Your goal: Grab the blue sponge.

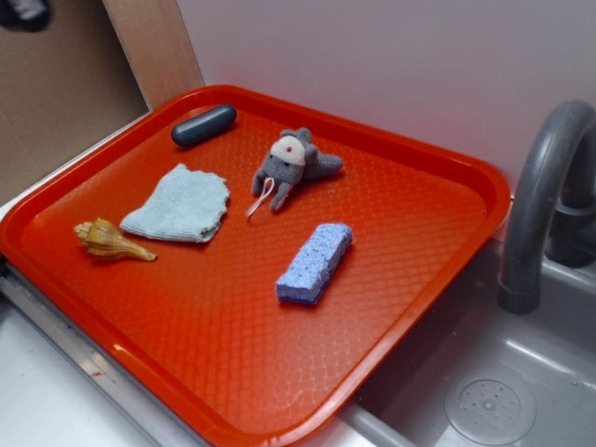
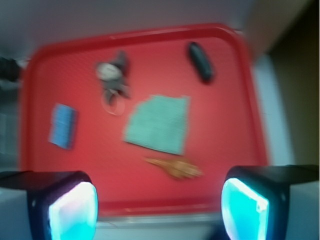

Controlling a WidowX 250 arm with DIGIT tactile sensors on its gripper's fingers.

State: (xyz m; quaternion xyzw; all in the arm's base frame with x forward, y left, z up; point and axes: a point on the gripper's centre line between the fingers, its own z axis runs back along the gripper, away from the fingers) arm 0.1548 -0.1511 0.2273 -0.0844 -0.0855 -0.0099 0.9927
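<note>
Periwinkle-blue rectangular sponge of speckled porous foam [image 1: 315, 263] lies flat on the red plastic tray [image 1: 242, 372], right of tray centre in the exterior view, long axis running diagonally. Nothing touches it. In the wrist view it sits at the tray's left side [image 2: 63, 125], blurred.

Grey plush toy with a pale face patch and a thin looped cord [image 1: 291, 166] lies just behind the sponge, apart from it. Pale blue folded cloth [image 1: 179, 205] is left of the toy, near tray centre-left. Tan spiral seashell [image 1: 110, 239] sits just beside the cloth's front-left corner; contact unclear. Dark blue-grey smooth capsule-shaped object [image 1: 204, 125] rests near the tray's back edge, well apart from the sponge.

Tray sits on a metal counter, its right corner overhanging the grey sink basin [image 1: 521, 372]. Curved grey faucet [image 1: 545, 196] stands to the right of the tray.

Gripper [image 2: 159, 205] shows clearly only in the wrist view: two black fingers with glowing cyan pads [image 2: 75, 212], spread wide, nothing between them. It hangs above the tray's near edge, well apart from the sponge; the shell and cloth lie ahead of the gap. The wrist view is motion-blurred, so fine detail there is unreadable.
</note>
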